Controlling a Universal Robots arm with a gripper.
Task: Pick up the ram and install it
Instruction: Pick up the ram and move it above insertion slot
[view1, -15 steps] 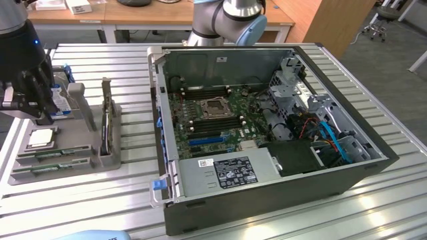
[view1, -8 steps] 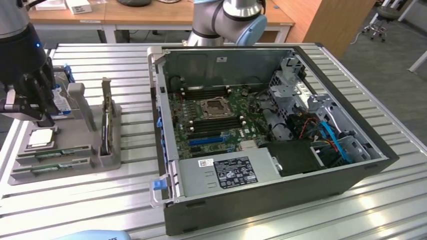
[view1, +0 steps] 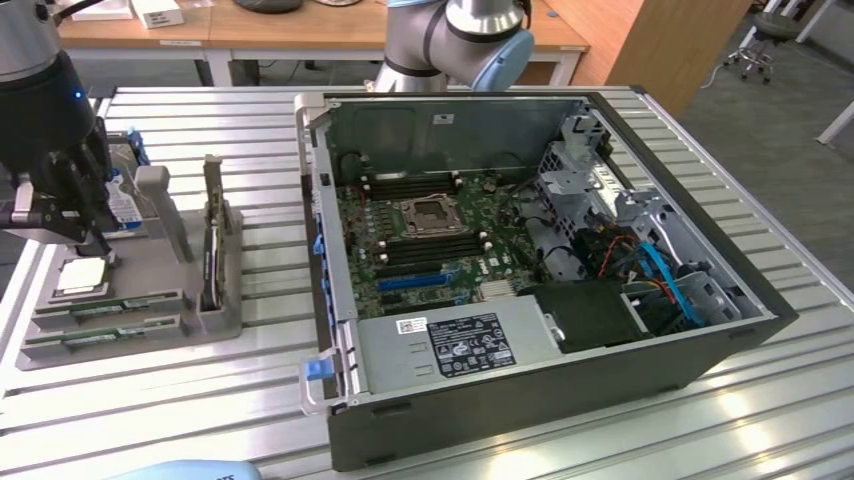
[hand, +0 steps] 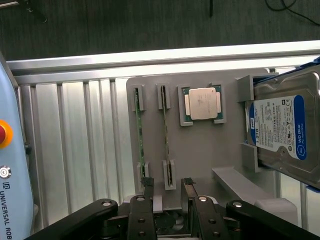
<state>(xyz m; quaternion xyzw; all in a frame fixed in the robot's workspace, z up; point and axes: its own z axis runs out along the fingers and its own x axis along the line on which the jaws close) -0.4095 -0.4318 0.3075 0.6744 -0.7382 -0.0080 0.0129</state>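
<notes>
Tool (hand: 167, 184), black two-finger type, jaws part open, hovers over grey moulded holder (hand: 200, 150) on ribbed metal tabletop (hand: 75, 150); long thin green ram stick (hand: 166, 135) sits edge-up in holder slot, in line w/ gap btw fingers, ungripped; second green stick (hand: 140, 135) just beside.

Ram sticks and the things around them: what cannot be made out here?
- Ram sticks: wrist view sees them edge-on; chips and label hidden.
- Hard drive: cut off by the wrist picture's edge.
- Motherboard slots: too small in the exterior view to tell latches.
</notes>
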